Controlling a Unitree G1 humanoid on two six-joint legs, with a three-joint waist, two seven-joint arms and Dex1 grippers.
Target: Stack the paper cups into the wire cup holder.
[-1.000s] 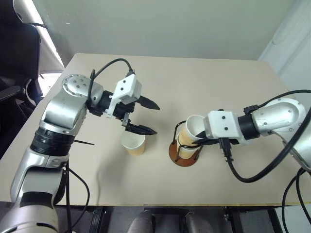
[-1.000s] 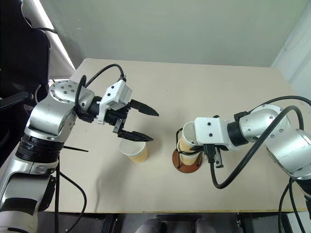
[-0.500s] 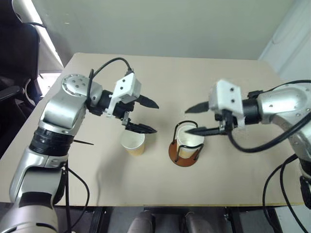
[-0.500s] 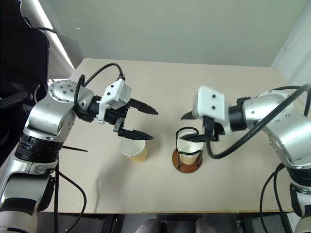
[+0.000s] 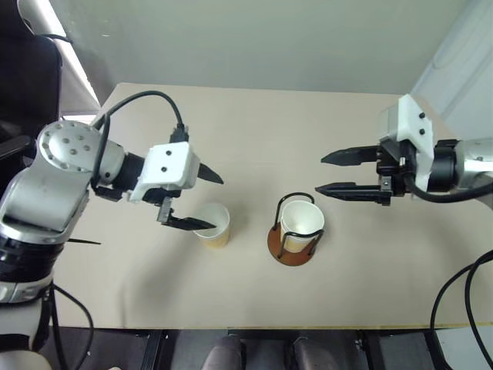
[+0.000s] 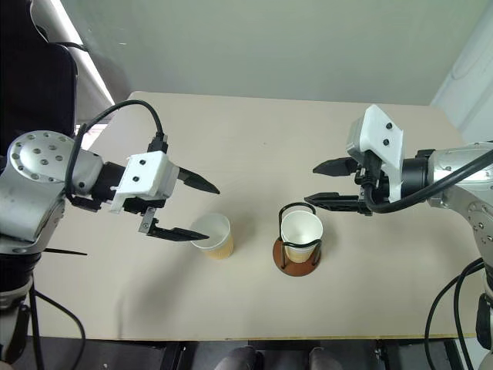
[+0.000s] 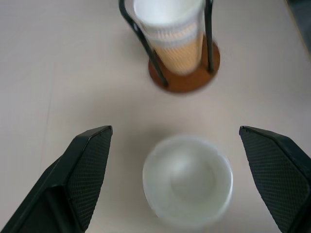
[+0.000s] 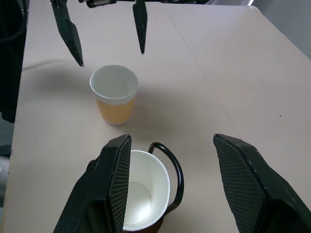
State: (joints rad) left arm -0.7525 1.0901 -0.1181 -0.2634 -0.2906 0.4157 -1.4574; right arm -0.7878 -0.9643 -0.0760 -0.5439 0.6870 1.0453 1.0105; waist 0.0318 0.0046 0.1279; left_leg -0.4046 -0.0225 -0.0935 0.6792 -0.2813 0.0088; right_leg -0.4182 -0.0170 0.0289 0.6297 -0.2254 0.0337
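- The left gripper (image 5: 202, 200) has its jaws spread wide and holds nothing; one lone paper cup (image 5: 212, 225) stands upright on the counter (image 5: 262, 139) just below and ahead of the jaw tips.
- The right gripper (image 5: 333, 173) also has its jaws parted and empty, raised above the counter.
- Below and just ahead of the right jaws stands the wire cup holder (image 5: 293, 245), with stacked paper cups (image 5: 302, 221) nested upright inside its black loops.
- The lone cup and the holder stand near each other, apart.

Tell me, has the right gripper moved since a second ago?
Yes. The right gripper has let go and pulled up and away to the right of the wire cup holder, fingers open and empty.
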